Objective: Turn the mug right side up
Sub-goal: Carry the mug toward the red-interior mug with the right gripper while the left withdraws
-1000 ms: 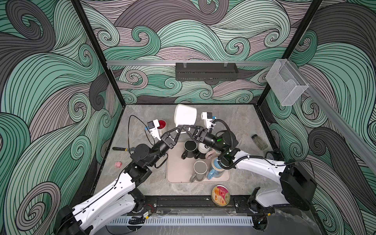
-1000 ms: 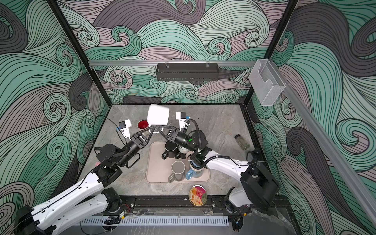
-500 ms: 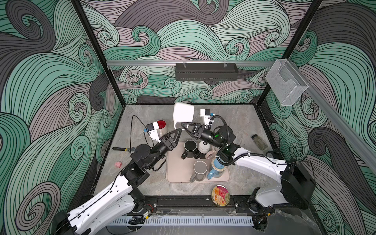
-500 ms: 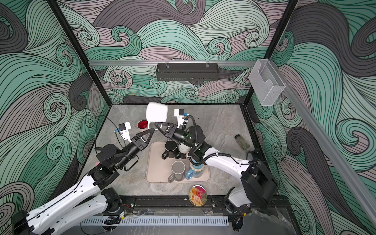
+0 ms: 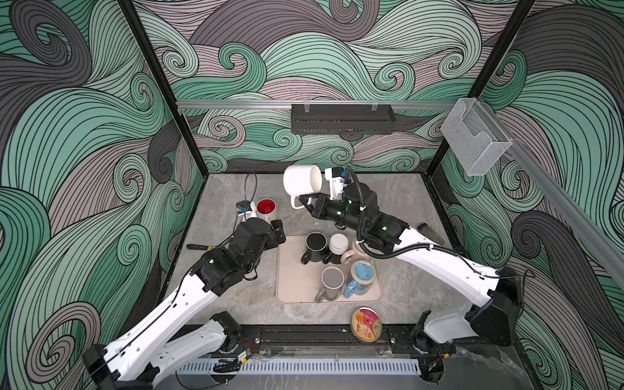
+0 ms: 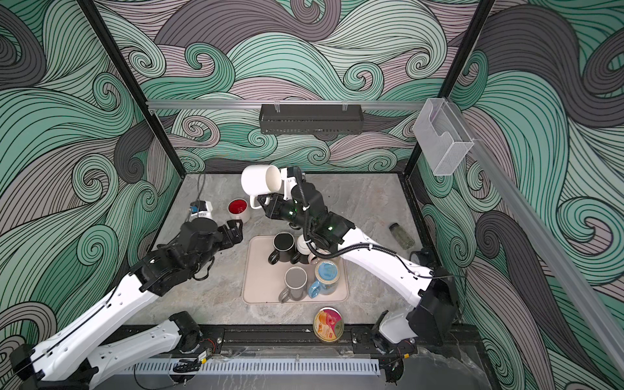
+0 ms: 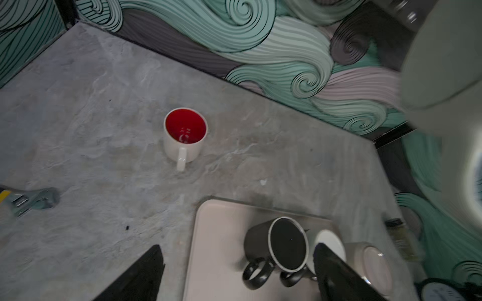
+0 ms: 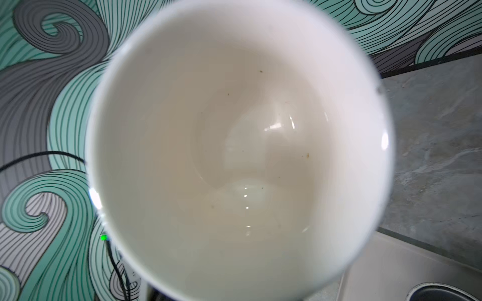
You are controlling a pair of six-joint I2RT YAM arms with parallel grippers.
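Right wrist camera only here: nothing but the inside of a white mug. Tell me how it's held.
Observer: The right hand grips the white mug at its handle, in the air, tipped sideways with the handle down.
Operator: Report the left hand.
Observer: The left hand is open and empty, near the tray's left edge.
Operator: Name any mug off the tray.
Observer: A red-lined mug stands upright on the table.

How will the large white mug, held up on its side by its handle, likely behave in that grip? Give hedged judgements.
The white mug looks like glazed ceramic: probably stiff, breakable if dropped. The right claw pinches only its handle, so the body's weight may twist it. Its glossy inside suggests a slippery surface.
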